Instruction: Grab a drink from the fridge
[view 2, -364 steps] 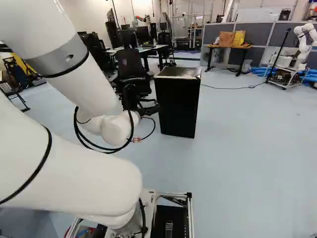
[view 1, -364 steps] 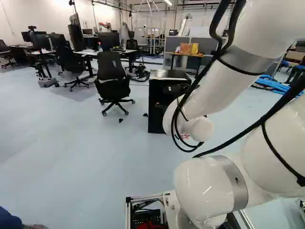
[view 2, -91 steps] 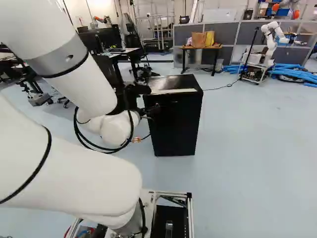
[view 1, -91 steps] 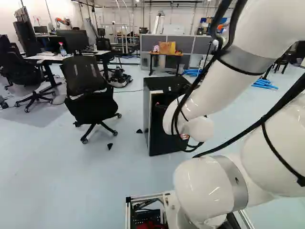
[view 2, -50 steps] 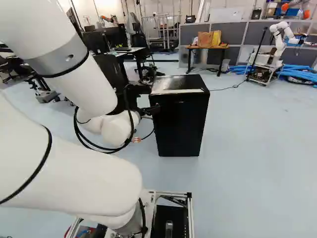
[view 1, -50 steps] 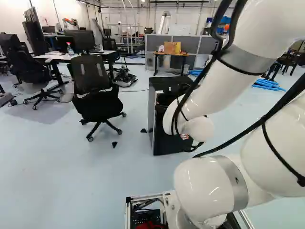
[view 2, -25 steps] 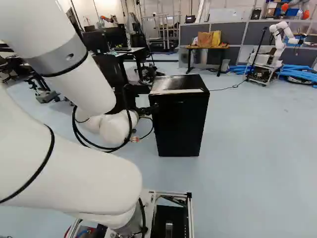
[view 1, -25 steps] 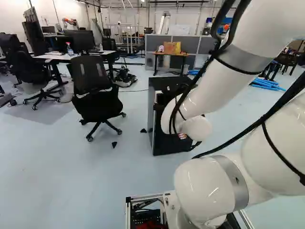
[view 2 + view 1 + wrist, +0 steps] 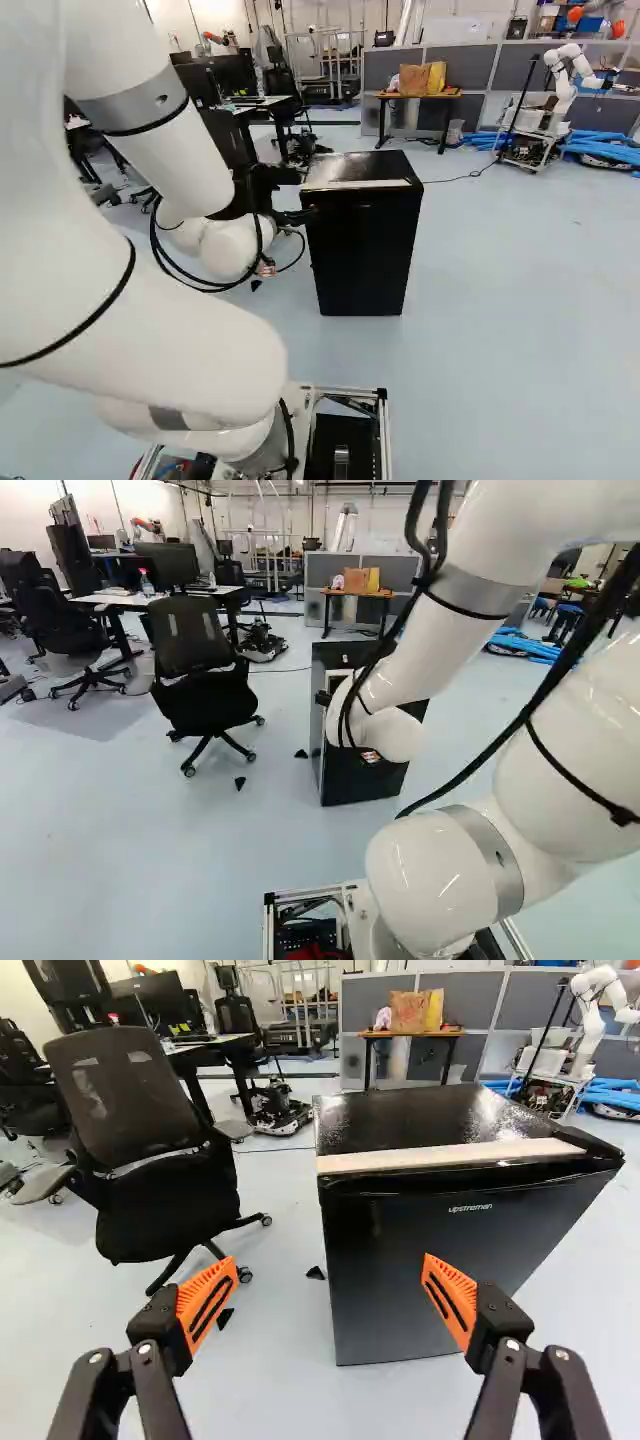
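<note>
A black mini fridge [image 9: 362, 245] stands on the floor ahead of the arm; its door looks closed, and no drink can be seen. Just beside the fridge's near left edge in the right base view is the dark gripper [image 9: 296, 216], partly hidden by the arm. In the wrist view the gripper [image 9: 325, 1272] is open, its two orange-padded fingers wide apart with nothing held. Ahead of them is the fridge [image 9: 440, 1260], its front more toward one finger, a pale strip along the top of its door.
A black office chair [image 9: 195, 675] stands left of the fridge in the left base view. Behind are a desk with monitors [image 9: 168, 565], a small table [image 9: 418, 97] with bags, and grey partitions [image 9: 480, 65]. Another robot [image 9: 560, 85] stands far back beside blue tubes.
Since the oldest views the base has driven closer to the fridge and turned; over the last second it stands still. The arm's wrist has shifted but stayed at about the same height. The fridge has not moved.
</note>
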`<state>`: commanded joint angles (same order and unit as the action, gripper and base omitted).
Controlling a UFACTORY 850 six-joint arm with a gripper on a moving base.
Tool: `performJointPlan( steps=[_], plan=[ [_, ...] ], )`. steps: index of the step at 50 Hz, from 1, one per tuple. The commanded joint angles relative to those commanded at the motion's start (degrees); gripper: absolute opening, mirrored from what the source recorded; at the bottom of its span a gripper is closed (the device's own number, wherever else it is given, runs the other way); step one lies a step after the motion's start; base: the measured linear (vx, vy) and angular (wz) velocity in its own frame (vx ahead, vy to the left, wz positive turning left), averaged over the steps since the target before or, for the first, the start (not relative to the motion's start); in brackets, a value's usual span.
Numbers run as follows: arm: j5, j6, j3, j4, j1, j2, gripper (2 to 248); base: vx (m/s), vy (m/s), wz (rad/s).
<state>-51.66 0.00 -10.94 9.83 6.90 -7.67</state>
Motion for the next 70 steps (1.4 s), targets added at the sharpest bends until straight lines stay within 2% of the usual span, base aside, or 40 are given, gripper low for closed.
performJointPlan(
  steps=[34, 60, 70],
  plan=[
    [-2.96, 0.0, -9.48, 10.0, 3.71, 14.78, 247, 0.0, 0.0, 0.0],
    [-6.01, 0.0, -14.03, 18.16, 6.77, 18.8, 247, 0.0, 0.0, 0.0],
    [-6.8, 0.0, -15.95, 21.26, 7.81, 21.49, 247, 0.0, 0.0, 0.0]
  ],
)
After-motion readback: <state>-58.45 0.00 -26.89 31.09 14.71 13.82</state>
